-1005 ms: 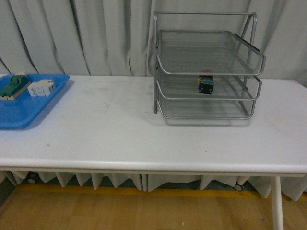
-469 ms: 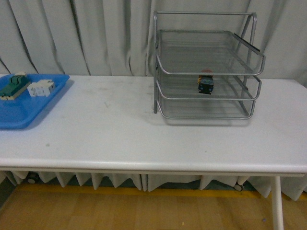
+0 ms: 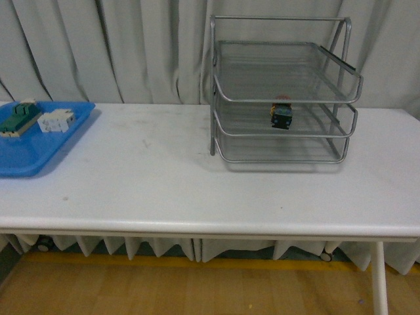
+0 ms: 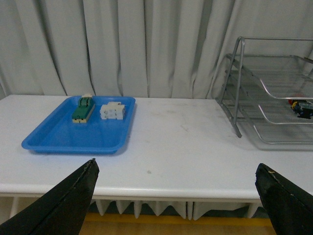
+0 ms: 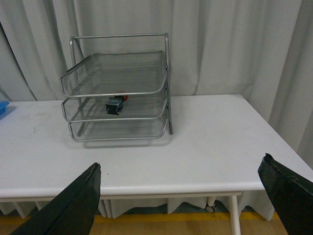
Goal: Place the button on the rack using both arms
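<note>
Silver wire mesh: the rack (image 3: pixel 282 92) is seen standing on the white table (image 3: pixel 164 184), toward 1 o'clock in the front view, three tiers on a tubular frame. The button (image 3: pixel 282 113) is found on the middle tier, near its front rail, red cap toward the curtain (image 3: pixel 118 52), dark body toward the camera. It is touched by nothing but the mesh.

Neither arm is caught in the front view. The left gripper (image 4: pixel 176 205) is shown wide open, its two dark fingertips (image 4: pixel 63 203) spread to the frame's lower corners, held off the table's near edge; the button (image 4: pixel 301 107) is noted well apart from it, at about 2 o'clock. The right gripper (image 5: pixel 186 205) is likewise spread open and empty; the button (image 5: pixel 115 104) is seen well apart, at about 11 o'clock, inside the rack (image 5: pixel 117 93).

A blue tray (image 3: pixel 33 141) is set at the table's left end, with a green-and-cream block (image 3: pixel 18 118) and a white part (image 3: pixel 56 121) lying in it.
</note>
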